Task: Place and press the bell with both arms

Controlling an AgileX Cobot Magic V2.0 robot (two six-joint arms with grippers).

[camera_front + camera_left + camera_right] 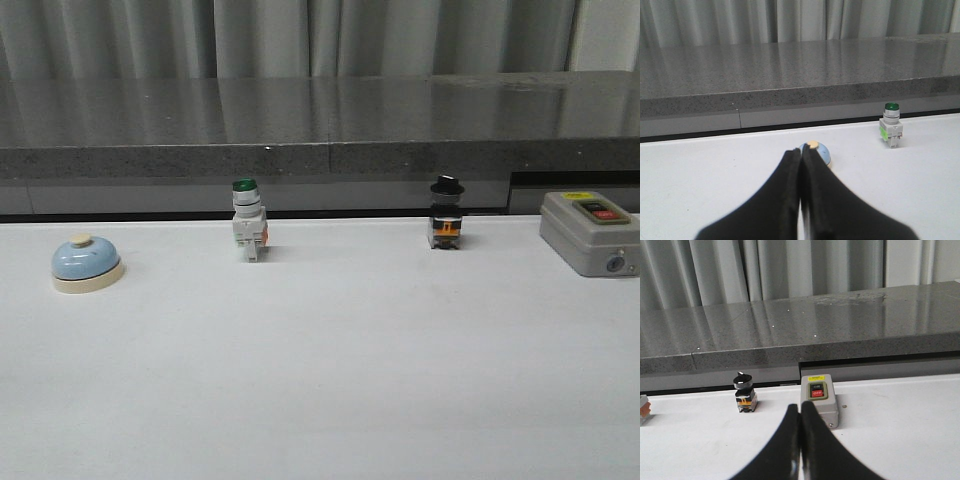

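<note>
The light-blue dome bell (86, 265) with a cream base and button stands on the white table at the far left of the front view. In the left wrist view the bell (822, 152) shows just beyond my left gripper (800, 152), whose black fingers are shut together and empty; they hide part of the bell. My right gripper (800, 409) is shut and empty, pointing at the grey switch box (819, 397). Neither arm shows in the front view.
A green-capped white push-button switch (248, 220) stands at mid left, also in the left wrist view (890, 125). A black-capped switch (446, 214) stands at mid right, also in the right wrist view (745, 391). The grey switch box (588, 230) sits far right. A dark stone ledge (320, 130) runs behind the table.
</note>
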